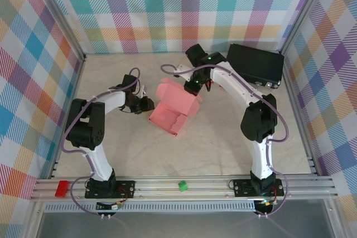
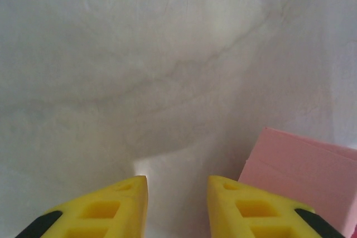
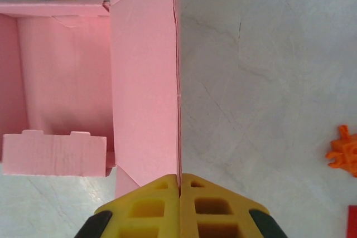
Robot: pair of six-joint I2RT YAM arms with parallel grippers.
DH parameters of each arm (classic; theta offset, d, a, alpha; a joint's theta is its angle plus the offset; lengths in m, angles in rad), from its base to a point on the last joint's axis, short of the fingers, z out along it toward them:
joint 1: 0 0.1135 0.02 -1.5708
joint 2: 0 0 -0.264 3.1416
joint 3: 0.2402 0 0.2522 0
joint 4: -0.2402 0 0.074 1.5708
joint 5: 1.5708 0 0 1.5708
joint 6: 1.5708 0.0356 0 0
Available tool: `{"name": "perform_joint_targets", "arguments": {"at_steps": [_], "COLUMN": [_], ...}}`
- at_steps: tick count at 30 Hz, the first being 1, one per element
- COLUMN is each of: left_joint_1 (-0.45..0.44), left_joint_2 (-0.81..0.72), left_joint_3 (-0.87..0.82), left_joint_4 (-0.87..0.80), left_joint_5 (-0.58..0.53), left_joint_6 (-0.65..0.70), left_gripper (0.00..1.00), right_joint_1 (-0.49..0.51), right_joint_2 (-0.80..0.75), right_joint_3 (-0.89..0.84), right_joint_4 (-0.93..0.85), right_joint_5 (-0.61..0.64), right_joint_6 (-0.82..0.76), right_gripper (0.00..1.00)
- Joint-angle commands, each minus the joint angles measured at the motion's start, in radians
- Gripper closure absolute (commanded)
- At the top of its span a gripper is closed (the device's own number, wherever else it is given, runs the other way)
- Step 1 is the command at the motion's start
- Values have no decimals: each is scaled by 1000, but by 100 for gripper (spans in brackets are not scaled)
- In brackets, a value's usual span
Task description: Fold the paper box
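- Yellow-fingered and closest to its wrist camera, the right gripper [image 3: 179, 178] has its two tips pressed together on the thin upper edge of one standing wall of the paper box [image 3: 142, 82]. The card edge runs straight into the seam between them.
- From above, the right gripper [image 1: 194, 86] meets the far right side of the paper box [image 1: 173, 112], which lies about mid-table between the two arms.
- On the box's left, the left gripper [image 1: 148, 104] sits just beside it. Its wrist view shows the left gripper [image 2: 177, 179] with its fingers spread and only bare table in the gap, while a corner of the paper box [image 2: 301, 165] lies just to the right of the right finger.
- Walls [image 1: 167, 9] covered in pastel plaid cloth enclose the space behind the box and on both sides of it.
- The table [image 1: 223, 149] under the box is pale, marble-like and matte, with faint grey veins.
- A ribbed aluminium rail [image 1: 212, 185] crosses the near edge, well in front of the box.
- A black case [image 1: 255, 62], rectangular and matte, rests beyond the box to its right.
- The box itself is smooth salmon-pink card, half raised, with an open hollow and a tabbed flap [image 3: 54, 154] folded inward.
- A small red block [image 1: 62, 188] and a smaller green block [image 1: 182, 185] sit on the rail.
- A tiny spiky orange piece [image 3: 345, 151] lies on the table well to the right of the box in the right wrist view.
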Motion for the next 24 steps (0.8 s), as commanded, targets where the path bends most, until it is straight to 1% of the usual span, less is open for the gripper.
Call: {"name": "perform_joint_targets", "arguments": {"at_steps": [1, 5, 9, 11, 16, 17, 19, 24], "left_joint_1": [-17, -34, -75, -91, -116, -119, -125, -130], "left_joint_2": [-76, -106, -127, -131, -148, -153, -164, -199], "left_joint_3": [-55, -108, -149, -169, -210, -216, -225, -236], "left_joint_4": [13, 64, 104, 147, 178, 181, 191, 193], "left_joint_5": [29, 58, 57, 45, -27, -41, -62, -102], "left_joint_6": [-53, -96, -139, -157, -190, -197, -200, -207], "left_gripper": [67, 67, 67, 67, 67, 67, 67, 67], "right_joint_1": [34, 62, 80, 87, 108, 113, 119, 125], "right_joint_2": [23, 26, 10, 3, -33, -45, -66, -124], "right_joint_3": [40, 37, 18, 18, -14, -26, -50, -86], "right_joint_4": [17, 33, 70, 72, 87, 93, 104, 100], "right_joint_5": [74, 132, 177, 183, 213, 220, 234, 244], "right_joint_6": [-129, -211, -277, -288, -294, -297, -297, -266], "right_gripper": [98, 94, 91, 91, 82, 78, 74, 54]}}
